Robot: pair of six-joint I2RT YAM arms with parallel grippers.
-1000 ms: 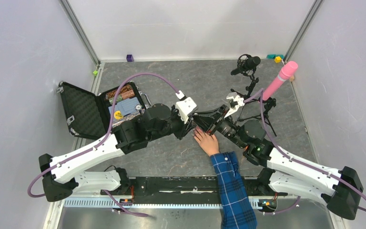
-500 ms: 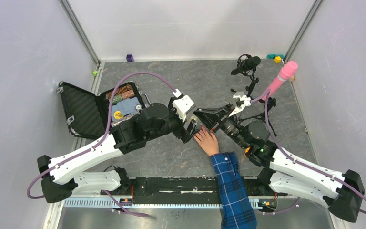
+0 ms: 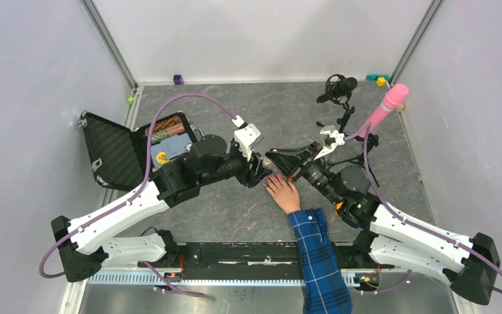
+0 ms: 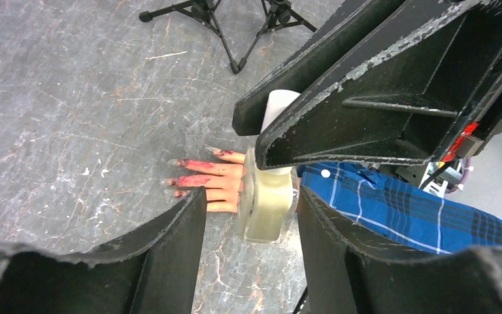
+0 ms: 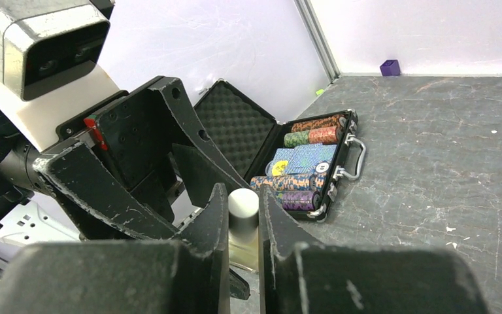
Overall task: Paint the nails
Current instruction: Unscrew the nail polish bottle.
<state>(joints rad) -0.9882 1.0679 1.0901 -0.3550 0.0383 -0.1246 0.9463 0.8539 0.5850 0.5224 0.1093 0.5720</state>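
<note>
A small bottle (image 4: pixel 268 203) of pale glass with a white cap (image 5: pixel 242 208) is held above the grey floor. My right gripper (image 5: pixel 242 196) is shut on that cap from the side. My left gripper (image 4: pixel 251 196) is open, one finger on each side of the bottle's body, with a gap on the left. Just left of the bottle lies a pale hand (image 4: pixel 222 178) in a blue plaid sleeve (image 3: pixel 319 255), palm down. Its fingers are smeared red down to the nails (image 4: pixel 172 182). In the top view both grippers meet above the fingertips of the hand (image 3: pixel 286 195), with the bottle showing between them.
An open black case of poker chips (image 3: pixel 167 140) lies behind the left arm. A microphone on a tripod (image 3: pixel 340 88) and a pink cylinder (image 3: pixel 384 108) stand at the back right. The tripod legs (image 4: pixel 222 26) are just beyond the hand. Small coloured cubes (image 3: pixel 178 79) sit along the back wall.
The left wrist has turned a little. The right wrist shifted slightly right early on and has since stayed still. The hand has not moved.
</note>
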